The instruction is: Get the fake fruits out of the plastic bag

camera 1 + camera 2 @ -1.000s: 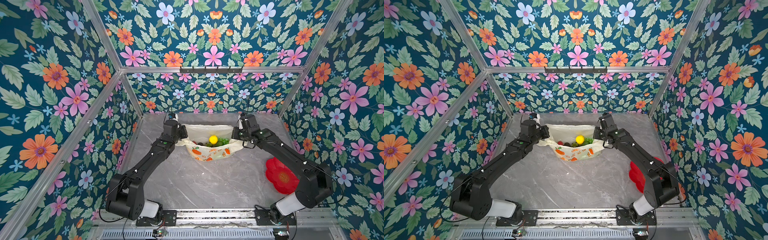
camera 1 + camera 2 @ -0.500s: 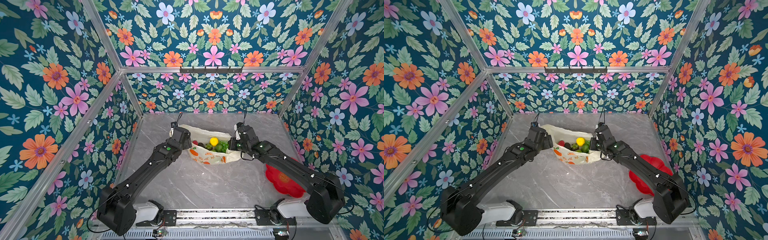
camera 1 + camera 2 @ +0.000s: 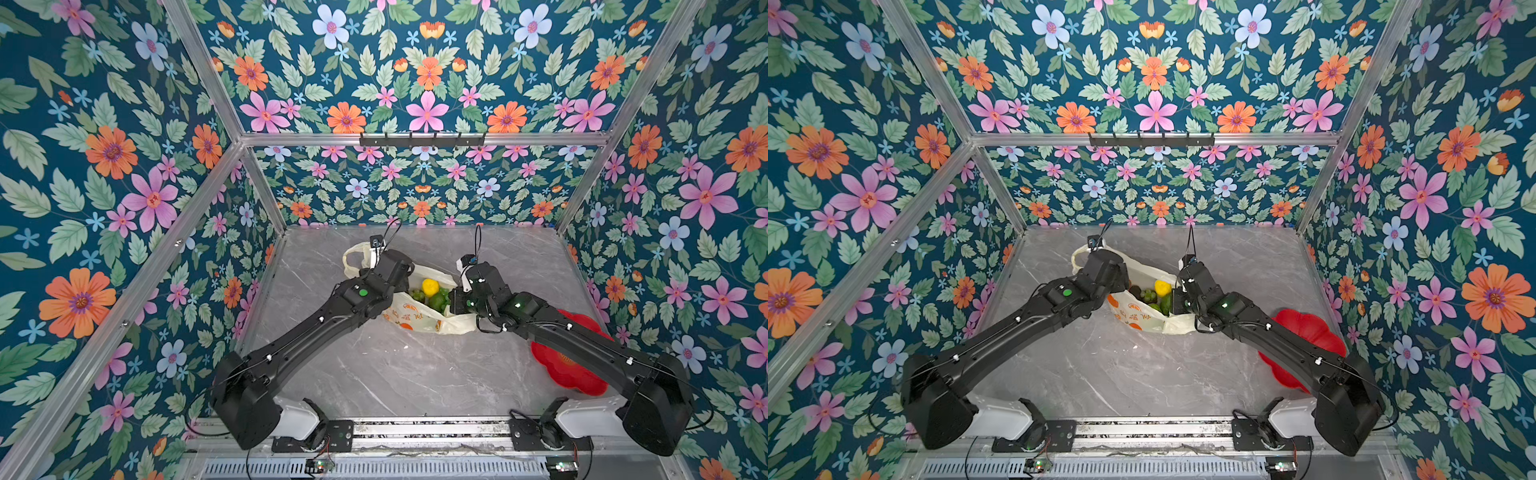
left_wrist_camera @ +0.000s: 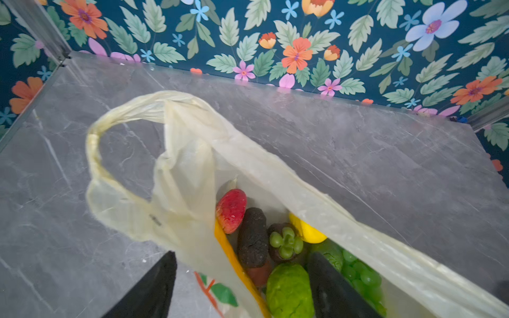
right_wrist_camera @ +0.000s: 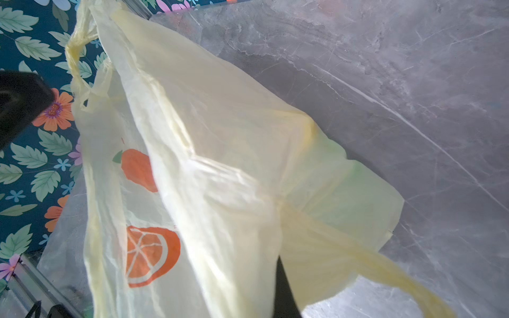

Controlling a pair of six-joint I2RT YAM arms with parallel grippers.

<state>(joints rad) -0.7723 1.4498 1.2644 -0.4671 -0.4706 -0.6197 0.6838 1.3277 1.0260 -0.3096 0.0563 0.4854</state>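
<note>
Fig. 1. The plastic bag open, nothing unloaded.
My left pincer gapes astride its left wall; my right pincer clamps its right edge; the fake fruits all lie inside, mid-table.

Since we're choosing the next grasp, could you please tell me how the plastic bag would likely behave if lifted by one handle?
Probably floppy: the plastic bag looks thin, crinkled and slack, so it should fold rather than hold shape. The fake fruits lie loose inside, so they might shift or spill if the mouth tips.
</note>
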